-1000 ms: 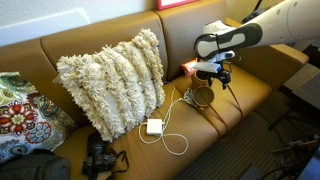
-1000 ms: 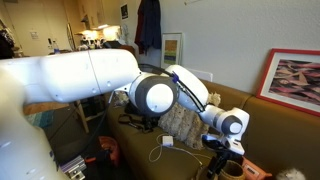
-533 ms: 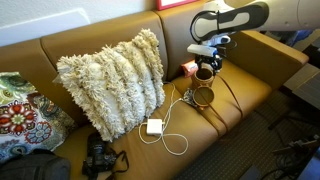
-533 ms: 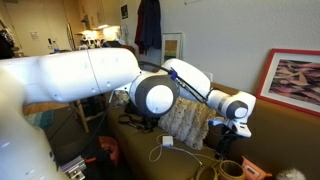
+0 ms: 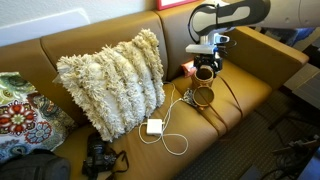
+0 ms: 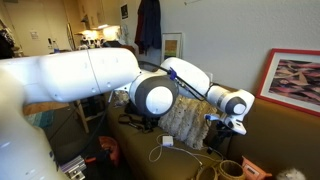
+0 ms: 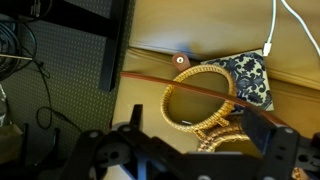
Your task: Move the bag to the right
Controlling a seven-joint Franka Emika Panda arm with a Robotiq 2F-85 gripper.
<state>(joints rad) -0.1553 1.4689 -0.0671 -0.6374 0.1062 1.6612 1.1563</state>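
Since the gripper [image 5: 206, 66] hung wide open and empty over the bag [image 5: 203, 96] on the couch [image 5: 100, 50] beside the white cable [image 7: 274, 25], it might have pinched only the thin strap [image 7: 180, 86]; then the bag could have swung and dropped

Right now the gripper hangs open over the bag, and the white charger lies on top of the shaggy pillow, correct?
Not quite. The white charger lies on the couch seat beside the shaggy pillow, not on top of it, as an exterior view shows. The rest holds: the gripper hangs open over the bag.
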